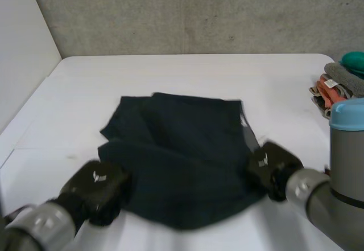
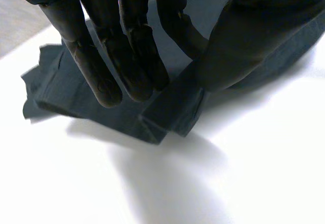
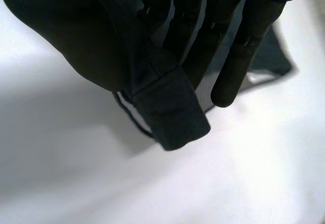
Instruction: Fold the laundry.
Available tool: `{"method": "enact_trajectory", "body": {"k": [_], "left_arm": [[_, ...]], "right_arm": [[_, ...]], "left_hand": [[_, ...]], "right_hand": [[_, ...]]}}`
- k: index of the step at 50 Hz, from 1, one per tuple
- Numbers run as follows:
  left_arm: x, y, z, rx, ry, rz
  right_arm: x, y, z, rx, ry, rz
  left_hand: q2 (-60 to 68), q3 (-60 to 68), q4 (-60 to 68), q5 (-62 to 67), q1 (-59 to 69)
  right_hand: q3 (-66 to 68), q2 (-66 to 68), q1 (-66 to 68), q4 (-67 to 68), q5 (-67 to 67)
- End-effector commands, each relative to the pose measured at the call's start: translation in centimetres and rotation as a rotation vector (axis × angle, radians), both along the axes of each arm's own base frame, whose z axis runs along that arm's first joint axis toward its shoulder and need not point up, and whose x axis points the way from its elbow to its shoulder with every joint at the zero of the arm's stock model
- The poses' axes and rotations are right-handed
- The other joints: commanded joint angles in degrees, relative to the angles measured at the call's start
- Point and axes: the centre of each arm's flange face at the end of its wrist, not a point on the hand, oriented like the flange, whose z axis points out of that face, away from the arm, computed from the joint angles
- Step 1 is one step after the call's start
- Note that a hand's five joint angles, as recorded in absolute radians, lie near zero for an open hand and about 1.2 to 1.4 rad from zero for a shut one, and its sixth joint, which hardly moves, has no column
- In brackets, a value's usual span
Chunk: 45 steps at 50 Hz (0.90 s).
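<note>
A dark blue-green garment [image 1: 182,148] lies rumpled and partly doubled over in the middle of the white table [image 1: 170,71]. My left hand [image 1: 96,187] is at its near left corner. In the left wrist view the fingers [image 2: 104,61] and thumb pinch a folded corner of the garment [image 2: 172,109], lifted slightly off the table. My right hand [image 1: 273,168] is at the garment's right edge. There its fingers [image 3: 233,66] and thumb clamp a thick hemmed edge of the cloth [image 3: 175,115], which hangs just above the table.
A stack of folded cloths [image 1: 338,89] in grey, orange and teal sits at the table's far right edge. A white wall [image 1: 23,46] borders the left side and a concrete wall stands behind. Bare table lies beyond the garment and in front of it.
</note>
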Motion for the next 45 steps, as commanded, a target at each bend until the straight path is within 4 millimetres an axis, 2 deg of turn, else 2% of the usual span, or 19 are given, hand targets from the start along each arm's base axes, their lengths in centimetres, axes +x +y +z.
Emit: {"method": "enact_trajectory", "body": {"k": [1,3,7,12,15,19,21,23,24,27,31,34,35,38,39,41,42,43,45], "left_arm": [[0.9,3.9,1.7,0.148,-0.062,-0.083],[0.7,3.7,1.7,0.147,-0.061,-0.086],[0.0,1.3,1.6,0.097,-0.064,-0.053],[-1.0,-3.9,0.9,-0.023,-0.08,0.056],[-1.5,-5.7,0.8,-0.074,-0.074,0.095],[-2.8,-8.2,1.5,-0.177,-0.008,0.097],[-3.8,-10.4,2.2,-0.267,0.056,0.097],[-4.5,-11.9,2.1,-0.317,0.091,0.103],[-5.1,-13.5,2.2,-0.367,0.12,0.11],[-6.1,-16.4,1.9,-0.439,0.161,0.126],[-7.0,-18.4,1.1,-0.44,0.158,0.138],[-7.6,-19.5,1.1,-0.454,0.161,0.14],[-8.0,-20.5,1.9,-0.491,0.182,0.145],[-8.3,-22.6,5.1,-0.616,0.252,0.174],[-8.1,-23.8,8.1,-0.718,0.326,0.205],[-7.8,-24.2,12.0,-0.83,0.435,0.22],[-7.6,-24.3,14.0,-0.887,0.49,0.226],[-6.9,-23.8,18.4,-1.0,0.62,0.23],[-6.0,-23.3,22.1,-1.087,0.743,0.228]], "right_arm": [[-0.4,2.4,0.6,0.081,0.065,0.125],[-0.1,2.0,0.8,0.067,0.038,0.122],[1.0,0.0,0.8,0.03,-0.029,0.08],[1.9,-3.1,1.2,-0.025,-0.127,-0.056],[2.1,-4.1,1.8,-0.055,-0.175,-0.1],[3.0,-6.1,2.6,-0.145,-0.297,-0.125],[3.7,-7.6,2.5,-0.21,-0.36,-0.13],[4.3,-8.7,2.6,-0.262,-0.397,-0.126],[4.7,-10.0,2.5,-0.307,-0.422,-0.13],[5.4,-11.6,2.2,-0.359,-0.452,-0.139],[6.2,-13.7,1.2,-0.388,-0.466,-0.172],[6.9,-15.3,2.0,-0.445,-0.523,-0.167],[7.6,-16.6,3.3,-0.521,-0.586,-0.158],[8.3,-18.6,6.2,-0.664,-0.696,-0.147],[8.5,-19.6,9.0,-0.782,-0.78,-0.141],[8.4,-20.4,11.7,-0.896,-0.863,-0.144],[8.3,-20.5,13.3,-0.952,-0.911,-0.14],[8.1,-20.4,16.0,-1.047,-0.998,-0.125],[7.8,-19.9,18.5,-1.122,-1.079,-0.103]], "left_hand": [[11.46,11.65,11.38,12.93,12.83],[11.46,11.65,11.38,12.93,12.83],[11.46,11.65,11.38,12.93,12.83],[11.46,11.65,11.38,12.93,12.83],[11.46,11.65,11.38,12.93,12.83],[11.46,11.65,11.38,12.93,12.83],[11.46,11.65,11.38,12.93,12.83],[11.46,11.65,11.38,12.93,12.83],[11.46,11.65,11.38,12.93,12.83],[11.46,11.65,11.38,12.93,12.83],[11.46,11.65,11.38,12.93,12.83],[11.46,11.65,11.38,12.93,12.83],[11.46,11.65,11.38,12.93,12.83],[11.46,11.65,11.38,12.93,12.83],[11.46,11.65,11.38,12.93,12.83],[11.46,11.65,11.38,12.93,12.83],[11.46,11.65,11.38,12.93,12.83],[11.46,11.65,11.38,12.93,12.83],[11.46,11.65,11.38,12.93,12.83]], "right_hand": [[11.63,12.3,16.0,11.2,14.33],[11.63,12.3,16.0,11.2,14.33],[11.63,12.3,16.0,11.2,14.33],[11.63,12.3,16.0,11.2,14.33],[11.63,12.3,16.0,11.2,14.33],[11.63,12.3,16.0,11.2,14.33],[11.63,12.3,16.0,11.2,14.33],[11.63,12.3,16.0,11.2,14.33],[11.63,12.3,16.0,11.2,14.33],[11.63,12.3,16.0,11.2,14.33],[11.63,12.3,16.0,11.2,14.33],[11.63,12.3,16.0,11.2,14.33],[11.63,12.3,16.0,11.2,14.33],[11.63,12.3,16.0,11.2,14.33],[11.63,12.3,16.0,11.2,14.33],[11.63,12.3,16.0,11.2,14.33],[11.63,12.3,16.0,11.2,14.33],[11.63,12.3,16.0,11.2,14.33],[11.63,12.3,16.0,11.2,14.33]]}}
